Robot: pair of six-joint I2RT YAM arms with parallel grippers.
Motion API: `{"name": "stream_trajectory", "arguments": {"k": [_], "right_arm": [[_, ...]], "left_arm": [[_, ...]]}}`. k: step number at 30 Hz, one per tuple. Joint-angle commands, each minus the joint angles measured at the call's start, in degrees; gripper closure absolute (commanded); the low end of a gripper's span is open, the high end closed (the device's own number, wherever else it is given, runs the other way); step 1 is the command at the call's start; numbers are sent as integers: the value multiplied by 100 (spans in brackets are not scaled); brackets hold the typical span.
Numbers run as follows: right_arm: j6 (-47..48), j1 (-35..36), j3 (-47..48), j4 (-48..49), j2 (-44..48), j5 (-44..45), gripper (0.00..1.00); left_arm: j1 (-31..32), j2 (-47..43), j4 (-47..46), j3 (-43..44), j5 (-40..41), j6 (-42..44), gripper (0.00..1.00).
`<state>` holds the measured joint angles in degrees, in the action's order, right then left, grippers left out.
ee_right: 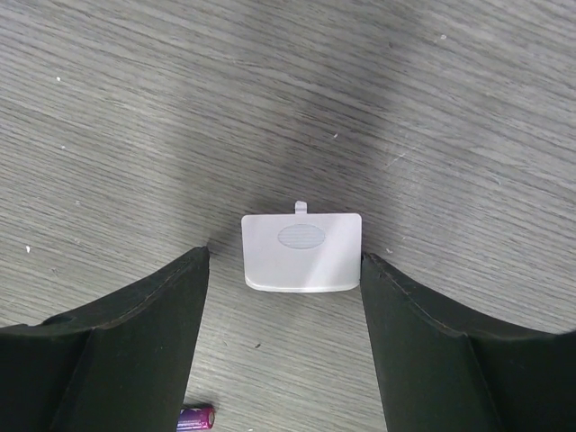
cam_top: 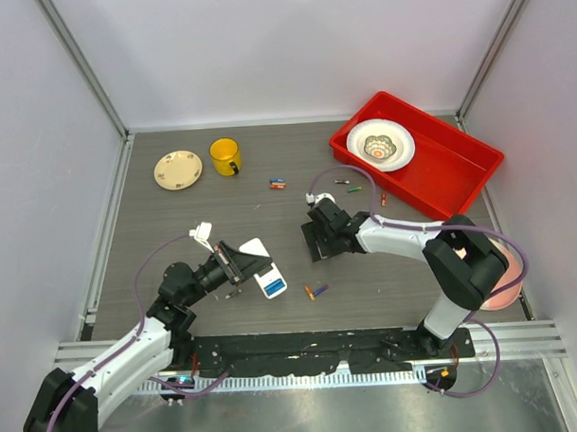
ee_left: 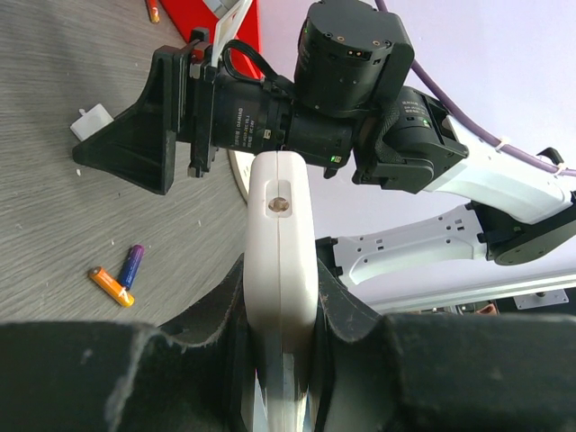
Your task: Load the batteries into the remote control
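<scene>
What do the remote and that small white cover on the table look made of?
The remote: white plastic, smooth with a slight sheen; moulded seam and screw recess show. The cover: likely the same plastic, more matte, with a ribbed thumb patch and latch tab.

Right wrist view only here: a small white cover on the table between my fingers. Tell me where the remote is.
Observer: The remote control is clamped edge-on in the left fingers.
Operator: Point me to the closest batteries.
Observer: An orange battery and a purple battery lie together on the table, between the two arms.
Operator: List any others.
Observer: More batteries lie farther back, between the yellow mug and the red bin.
</scene>
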<state>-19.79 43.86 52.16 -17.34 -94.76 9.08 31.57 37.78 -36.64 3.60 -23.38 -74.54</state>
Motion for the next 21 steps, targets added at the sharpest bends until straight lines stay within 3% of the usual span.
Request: {"name": "stream_trajectory", "arguments": {"k": [1,7,14,21], "right_arm": [[-200,0,-206,-322,72,-258,29],[-279,0,-277,-314,81,-302,33],[-359,0,-303,-428,116,-188,30],[-455,0,-347,-472,124,-196,43]], "left_arm": [[-20,-43,-405,27,-27,45,100],[-28,-25,-405,18,-9,45,100],[-20,36,-458,36,0,45,100],[-20,54,-467,27,-9,28,100]]}}
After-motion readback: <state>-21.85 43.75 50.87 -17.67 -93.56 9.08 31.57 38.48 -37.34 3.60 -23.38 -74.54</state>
